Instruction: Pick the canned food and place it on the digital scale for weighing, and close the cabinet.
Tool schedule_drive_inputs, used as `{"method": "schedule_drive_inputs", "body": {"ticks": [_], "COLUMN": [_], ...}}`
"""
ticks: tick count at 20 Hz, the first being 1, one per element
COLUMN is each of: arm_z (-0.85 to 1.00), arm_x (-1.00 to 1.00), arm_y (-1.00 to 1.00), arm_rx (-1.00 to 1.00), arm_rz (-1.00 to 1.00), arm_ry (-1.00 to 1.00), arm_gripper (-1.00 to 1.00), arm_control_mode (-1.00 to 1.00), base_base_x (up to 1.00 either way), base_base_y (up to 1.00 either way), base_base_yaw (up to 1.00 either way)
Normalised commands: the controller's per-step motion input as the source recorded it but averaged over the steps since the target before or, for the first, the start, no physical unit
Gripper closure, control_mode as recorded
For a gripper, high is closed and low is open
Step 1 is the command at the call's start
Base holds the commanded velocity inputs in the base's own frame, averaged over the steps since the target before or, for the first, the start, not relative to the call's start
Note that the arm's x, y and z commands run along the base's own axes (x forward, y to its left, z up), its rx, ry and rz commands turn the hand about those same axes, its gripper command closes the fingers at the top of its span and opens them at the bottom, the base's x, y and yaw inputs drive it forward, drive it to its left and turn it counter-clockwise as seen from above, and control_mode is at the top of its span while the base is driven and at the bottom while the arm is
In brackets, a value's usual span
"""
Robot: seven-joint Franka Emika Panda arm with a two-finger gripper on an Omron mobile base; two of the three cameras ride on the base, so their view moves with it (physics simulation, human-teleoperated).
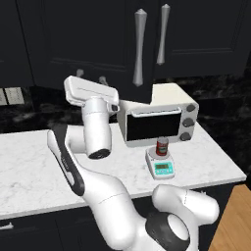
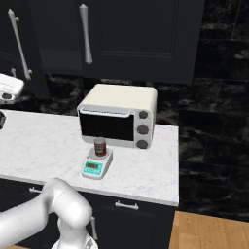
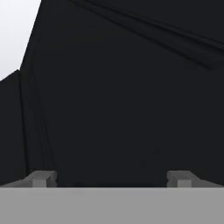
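**Can on scale, gripper up at cabinet, jaws wide**

Left base view: canned food sits upright on digital scale, on the round plate, right in front of the toaster oven on the white marble counter. Arm raised; gripper up against the dark cabinet door, well apart from the can – up and to its left. Nothing held.

Right base view: can on scale, teal display toward cam, oven just behind. Cabinet doors w/ long silver handles above. Hand's white body at left edge.

Hand view: fingertips far apart, jaws wide, empty. Dark cabinet panel close in front.
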Motion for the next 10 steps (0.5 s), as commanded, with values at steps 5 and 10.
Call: {"method": "schedule_drive_inputs", "body": {"ticks": [5, 10], "arm_z": [-0.01, 0.0], "arm_x": [0.95, 0.94], "arm_y": [-0.33, 0.0], "arm_rx": [0.05, 0.0], "arm_rz": [-0.01, 0.01], "arm_ry": [0.24, 0.19], "arm_gripper": [-1.0, -1.0], "arm_control_mode": [-1.0, -1.0], "base_base_x": [0.0, 0.0], "base_base_y": [0.0, 0.0], "base_base_yaw": [0.0, 0.0]}}
